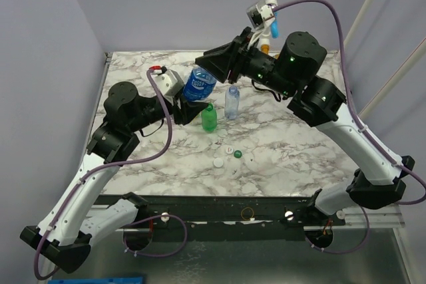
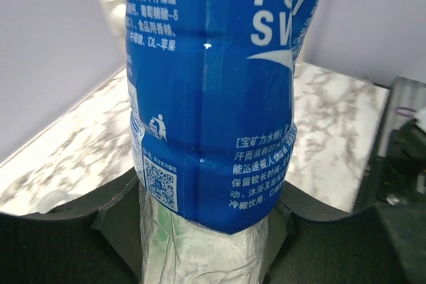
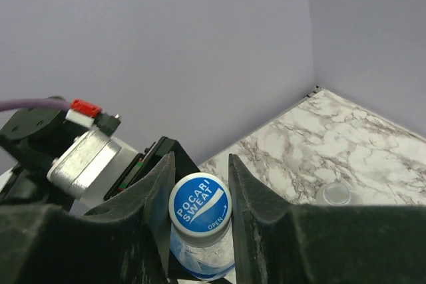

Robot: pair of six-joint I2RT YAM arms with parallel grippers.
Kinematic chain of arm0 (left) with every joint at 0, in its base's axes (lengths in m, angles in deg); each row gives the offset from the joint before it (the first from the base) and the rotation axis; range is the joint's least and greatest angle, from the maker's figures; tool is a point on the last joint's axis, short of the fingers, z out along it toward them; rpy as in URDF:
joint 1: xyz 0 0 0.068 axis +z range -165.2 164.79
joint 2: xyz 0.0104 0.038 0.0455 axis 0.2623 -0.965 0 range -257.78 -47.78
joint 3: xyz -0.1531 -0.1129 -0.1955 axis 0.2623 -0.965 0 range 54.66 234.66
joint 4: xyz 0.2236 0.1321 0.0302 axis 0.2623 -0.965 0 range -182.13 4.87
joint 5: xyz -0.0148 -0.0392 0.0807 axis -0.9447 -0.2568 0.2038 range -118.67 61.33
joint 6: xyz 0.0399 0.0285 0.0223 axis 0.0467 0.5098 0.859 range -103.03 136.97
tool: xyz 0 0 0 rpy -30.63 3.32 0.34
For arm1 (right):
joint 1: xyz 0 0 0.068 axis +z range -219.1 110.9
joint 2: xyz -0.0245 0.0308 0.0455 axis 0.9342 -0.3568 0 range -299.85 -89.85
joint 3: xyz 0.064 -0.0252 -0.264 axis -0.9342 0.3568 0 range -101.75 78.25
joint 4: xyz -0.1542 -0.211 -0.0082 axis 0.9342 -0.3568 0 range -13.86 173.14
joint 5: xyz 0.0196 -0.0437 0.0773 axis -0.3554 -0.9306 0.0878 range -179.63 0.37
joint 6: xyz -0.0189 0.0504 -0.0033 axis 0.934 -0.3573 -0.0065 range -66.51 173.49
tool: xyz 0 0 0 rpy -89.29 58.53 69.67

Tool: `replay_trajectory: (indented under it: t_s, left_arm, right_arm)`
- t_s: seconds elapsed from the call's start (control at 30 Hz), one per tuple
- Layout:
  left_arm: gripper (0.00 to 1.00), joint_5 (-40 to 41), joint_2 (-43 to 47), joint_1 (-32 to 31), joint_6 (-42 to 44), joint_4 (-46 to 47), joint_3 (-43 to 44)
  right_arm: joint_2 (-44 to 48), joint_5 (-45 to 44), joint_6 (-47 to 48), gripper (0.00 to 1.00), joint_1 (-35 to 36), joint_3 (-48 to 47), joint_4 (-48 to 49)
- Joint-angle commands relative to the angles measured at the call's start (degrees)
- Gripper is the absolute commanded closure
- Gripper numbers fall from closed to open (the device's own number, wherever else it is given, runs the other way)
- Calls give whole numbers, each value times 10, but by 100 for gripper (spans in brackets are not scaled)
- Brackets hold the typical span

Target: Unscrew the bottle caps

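1. Bottle with the blue label (image 1: 200,83) upright above the marble table (image 1: 293,157), left of centre and towards the back wall.
2. Down low, left gripper (image 1: 194,103) clamped on that bottle. From the left wrist view, black fingers (image 2: 120,227) pressed in from both sides on the clear ribbed body just under the label's lower edge.
3. And up top, right gripper (image 3: 201,171) reaching in from the right and closed on the blue cap (image 3: 200,205). One dark finger tight against each side of it, no daylight between pad and rim, white "POCARI SWEAT" lettering face-on to the wrist camera. Cap seated on the neck, bottle shoulders just visible beneath.
4. Both arms meeting on the one bottle, then: base gripped from the left, cap gripped from above right.
5. Just in front, nearer the arm bases, green bottle (image 1: 209,118) upright. Small clear bottle (image 1: 231,102) upright just to its right. Tops of both too small to judge.
6. Further forward on the marble, loose caps lying flat: white cap (image 1: 218,162), green cap (image 1: 237,154), and a second pale cap (image 1: 228,149) between and slightly behind them. All three near one another, apart from the bottles.
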Motion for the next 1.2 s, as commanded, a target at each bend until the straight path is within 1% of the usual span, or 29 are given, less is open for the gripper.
replay_trajectory:
  t_s: [0.0,0.07,0.13,0.17,0.33,0.4,0.5,0.63,0.73,0.8,0.87,1.0,1.1,1.17]
  left_arm:
    - [100,-176,14,3,-61,-11,-1]
    - [100,-275,13,3,-90,-13,2]
    - [100,-344,8,3,-125,-13,6]
    - [100,-363,5,3,-140,-13,7]
    - [100,-398,-3,3,-165,-14,24]
    - [100,-397,-5,3,-166,-13,28]
    - [100,-347,1,4,-143,-13,24]
    - [100,-254,17,4,-98,-14,6]
    - [100,-213,27,5,-72,-18,-7]
    - [100,-204,34,6,-65,-23,-14]
    - [100,-206,39,6,-62,-29,-20]
    - [100,-207,41,7,-59,-34,-26]
    - [100,-210,37,7,-60,-34,-25]
    - [100,-212,35,7,-61,-34,-24]
  right_arm:
    - [78,117,74,99,0,43,84]
    - [108,173,102,99,0,71,104]
    - [130,220,115,99,0,85,113]
    - [136,244,120,99,0,84,109]
    - [149,342,135,100,0,79,66]
    - [152,348,139,100,0,81,49]
    - [170,258,139,99,0,107,24]
    - [202,79,129,100,0,170,-21]
    - [234,-35,100,98,0,249,-56]
    - [257,-98,69,96,-1,311,-68]
    - [278,-136,31,93,0,368,-82]
    - [303,-178,-37,83,0,486,-83]
    - [295,-214,-85,83,0,569,-74]
    - [282,-216,-102,83,-1,616,-52]
